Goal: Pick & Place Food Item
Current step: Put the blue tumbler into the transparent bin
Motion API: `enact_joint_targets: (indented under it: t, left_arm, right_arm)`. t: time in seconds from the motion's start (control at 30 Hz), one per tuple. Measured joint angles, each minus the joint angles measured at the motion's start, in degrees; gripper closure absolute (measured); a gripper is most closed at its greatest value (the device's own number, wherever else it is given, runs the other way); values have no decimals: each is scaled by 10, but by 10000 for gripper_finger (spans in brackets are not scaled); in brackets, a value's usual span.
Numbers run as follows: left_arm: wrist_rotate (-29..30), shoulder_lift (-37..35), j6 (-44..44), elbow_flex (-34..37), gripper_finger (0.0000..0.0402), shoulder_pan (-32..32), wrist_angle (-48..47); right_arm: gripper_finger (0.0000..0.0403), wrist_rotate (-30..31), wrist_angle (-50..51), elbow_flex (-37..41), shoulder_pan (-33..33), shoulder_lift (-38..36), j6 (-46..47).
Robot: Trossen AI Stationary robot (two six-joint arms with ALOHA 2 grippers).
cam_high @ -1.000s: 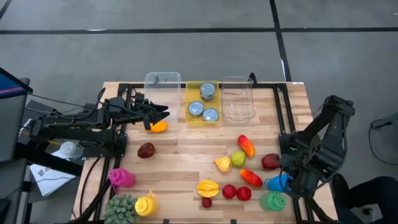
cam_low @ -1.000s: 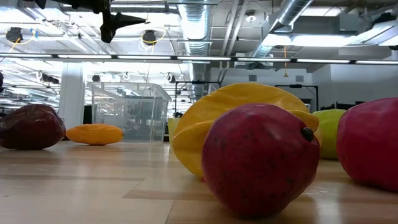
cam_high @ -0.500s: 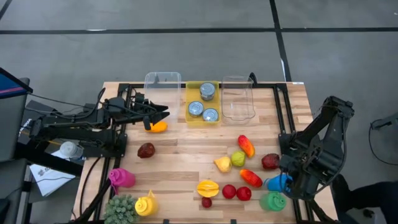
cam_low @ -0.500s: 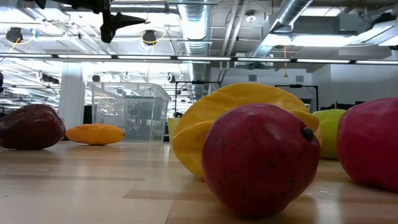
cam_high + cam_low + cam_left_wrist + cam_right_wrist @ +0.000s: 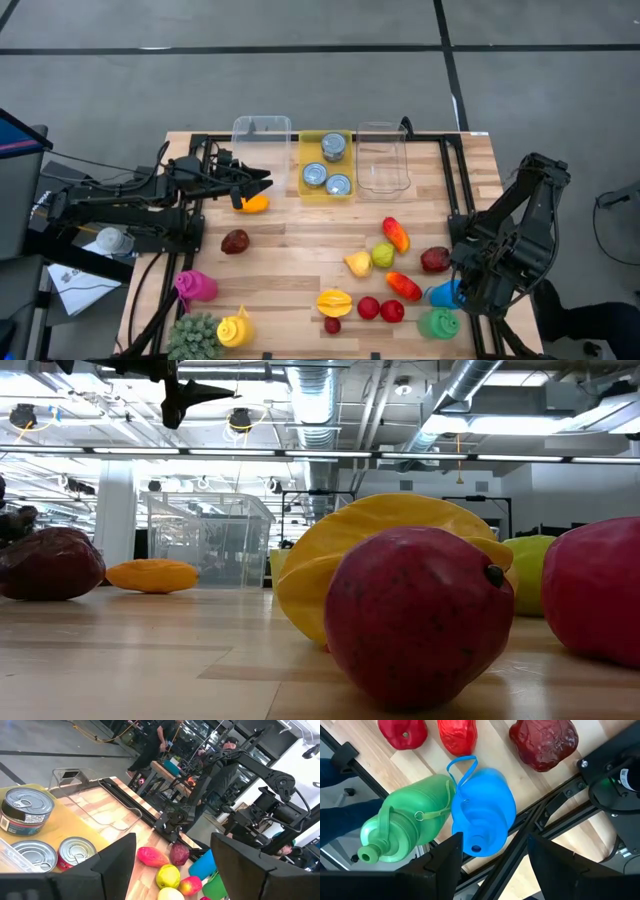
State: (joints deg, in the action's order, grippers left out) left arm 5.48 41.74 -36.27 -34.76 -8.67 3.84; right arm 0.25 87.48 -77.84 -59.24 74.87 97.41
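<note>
My left gripper [image 5: 262, 180] hung with fingers spread wide above the orange fruit [image 5: 254, 204], which lay on the table [image 5: 290, 250] at its seven o'clock. My right gripper [image 5: 492, 865] hovered wide over the blue bottle [image 5: 446, 293]

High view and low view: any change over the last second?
Almost nothing moved. The left gripper hovers open above the orange fruit, as it did a second ago; the right gripper waits over the blue bottle. In the low view a small dark shape now shows at the left edge above the dark red fruit; what it is cannot be told. Food items unmoved.
</note>
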Motion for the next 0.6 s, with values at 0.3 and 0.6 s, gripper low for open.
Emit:
enact_joint_targets:
  t: [0.3, 0.6]
  left_arm:
    - [0, 0, 3, 0, 149, 0, -11]
    - [0, 0, 1, 0, 147, 0, -15]
  right_arm:
    - [188, -1, 2, 0, 0, 2, -3]
    - [182, -2, -8, 0, -10, 2, 0]
